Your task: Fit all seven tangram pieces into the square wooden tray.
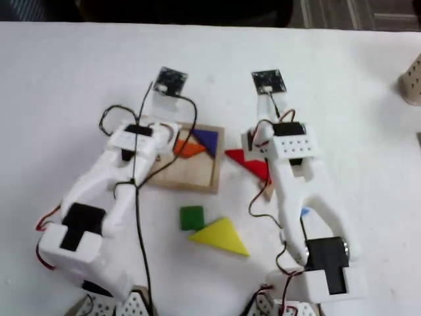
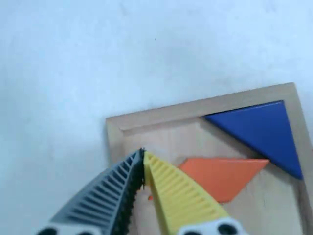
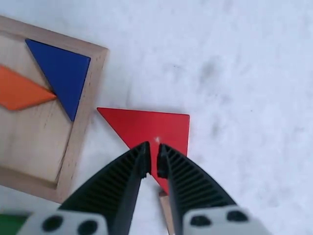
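Observation:
The square wooden tray (image 1: 197, 179) (image 2: 195, 105) (image 3: 80, 142) holds a blue triangle (image 1: 206, 139) (image 2: 261, 128) (image 3: 62, 71) in one corner and an orange parallelogram (image 1: 190, 149) (image 2: 225, 175) (image 3: 19, 90) beside it. My left gripper (image 2: 143, 155) is shut with nothing in it, its tips over bare tray floor near the orange piece. A red triangle (image 1: 248, 162) (image 3: 149, 125) lies flat on the table just outside the tray. My right gripper (image 3: 152, 152) hangs over it, shut to a thin slit. A green square (image 1: 192, 217) and a yellow triangle (image 1: 221, 236) lie in front of the tray.
A tan piece (image 1: 268, 191) (image 3: 164, 208) peeks out beneath the right arm beside the red triangle. Two small black boards (image 1: 171, 81) (image 1: 269, 81) are mounted at the far ends of the arms. A pale perforated object (image 1: 412, 80) stands at the right table edge. Cables loop over both arms.

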`<state>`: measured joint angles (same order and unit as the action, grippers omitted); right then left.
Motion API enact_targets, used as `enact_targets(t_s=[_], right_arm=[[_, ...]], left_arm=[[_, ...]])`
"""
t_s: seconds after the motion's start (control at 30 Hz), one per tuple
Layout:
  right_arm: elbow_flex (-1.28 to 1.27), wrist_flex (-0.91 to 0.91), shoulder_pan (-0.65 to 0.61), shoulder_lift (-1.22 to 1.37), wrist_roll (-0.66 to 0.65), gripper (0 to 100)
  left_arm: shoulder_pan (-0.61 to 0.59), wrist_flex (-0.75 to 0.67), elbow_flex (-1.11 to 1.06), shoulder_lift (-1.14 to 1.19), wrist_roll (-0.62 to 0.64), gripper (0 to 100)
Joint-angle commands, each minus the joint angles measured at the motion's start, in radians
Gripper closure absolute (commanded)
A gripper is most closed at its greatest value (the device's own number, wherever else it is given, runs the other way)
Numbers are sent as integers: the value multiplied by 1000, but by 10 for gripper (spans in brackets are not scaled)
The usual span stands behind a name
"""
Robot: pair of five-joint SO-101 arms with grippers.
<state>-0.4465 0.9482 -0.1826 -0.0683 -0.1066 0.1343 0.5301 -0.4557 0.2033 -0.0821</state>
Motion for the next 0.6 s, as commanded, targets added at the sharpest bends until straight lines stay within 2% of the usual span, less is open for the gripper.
enact_targets(t_s=[0.0,0.23,0.4,0.57], right_arm=[[52,-13,8,-13,11,971],[49,-13,8,-12,11,971],[48,-13,8,-13,11,971],[49,-16,8,-13,11,971]], left_arm=[[-4,-25,117,54,44,977],[-2,114,236,153,37,977],[8,169,175,101,37,978],[48,164,58,12,34,978]])
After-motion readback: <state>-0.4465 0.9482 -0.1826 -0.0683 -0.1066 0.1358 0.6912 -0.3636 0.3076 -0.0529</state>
